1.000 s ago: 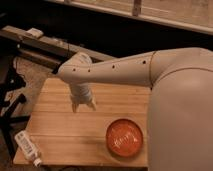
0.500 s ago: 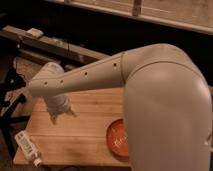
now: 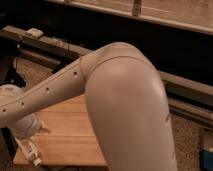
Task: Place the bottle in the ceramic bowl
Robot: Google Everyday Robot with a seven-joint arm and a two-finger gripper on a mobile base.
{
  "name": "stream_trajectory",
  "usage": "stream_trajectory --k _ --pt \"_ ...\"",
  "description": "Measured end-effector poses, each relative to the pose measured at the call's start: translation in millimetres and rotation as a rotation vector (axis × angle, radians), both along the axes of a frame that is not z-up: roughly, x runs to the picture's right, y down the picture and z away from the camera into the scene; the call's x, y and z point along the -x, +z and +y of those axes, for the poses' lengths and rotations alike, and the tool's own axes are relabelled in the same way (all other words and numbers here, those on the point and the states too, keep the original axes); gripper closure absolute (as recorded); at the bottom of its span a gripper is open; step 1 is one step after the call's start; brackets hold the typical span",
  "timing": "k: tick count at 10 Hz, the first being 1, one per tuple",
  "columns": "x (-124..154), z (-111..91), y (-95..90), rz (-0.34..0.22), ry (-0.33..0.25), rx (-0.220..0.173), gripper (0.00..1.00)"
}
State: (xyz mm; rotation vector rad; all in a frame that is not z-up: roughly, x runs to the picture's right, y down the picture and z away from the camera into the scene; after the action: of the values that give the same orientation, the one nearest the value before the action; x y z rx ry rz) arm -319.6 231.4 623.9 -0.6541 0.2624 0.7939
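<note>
The bottle (image 3: pixel 31 153) lay at the near left corner of the wooden board (image 3: pixel 70 135). The gripper (image 3: pixel 29 136) hung just above it at the frame's lower left, jaws spread. The robot arm (image 3: pixel 125 110) covered the board's right part.

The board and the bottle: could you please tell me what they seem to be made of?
Wooden board: looks like light wood with a matte finish, going by the visible plank seams. Bottle: probably white plastic, smooth, with a light label. The pincer hangs just above the bottle at the lower left.
</note>
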Motion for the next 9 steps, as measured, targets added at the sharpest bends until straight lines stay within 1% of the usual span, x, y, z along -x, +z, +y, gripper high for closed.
stream_trajectory --k 2,3,4,7,8,9 --pt "29 25 -6.9 -0.048 -0.084 -0.008 0.35" --pt "45 42 -3.2 -0.072 -0.129 -0.022 0.35" --pt "53 53 5.5 -0.075 -0.149 -0.038 0.35" --pt "73 75 29.5 -0.066 -0.180 -0.072 0.35" --pt "75 74 37.1 -0.054 -0.180 -0.081 0.35" --pt "76 72 41.6 -0.039 -0.177 -0.081 0.35"
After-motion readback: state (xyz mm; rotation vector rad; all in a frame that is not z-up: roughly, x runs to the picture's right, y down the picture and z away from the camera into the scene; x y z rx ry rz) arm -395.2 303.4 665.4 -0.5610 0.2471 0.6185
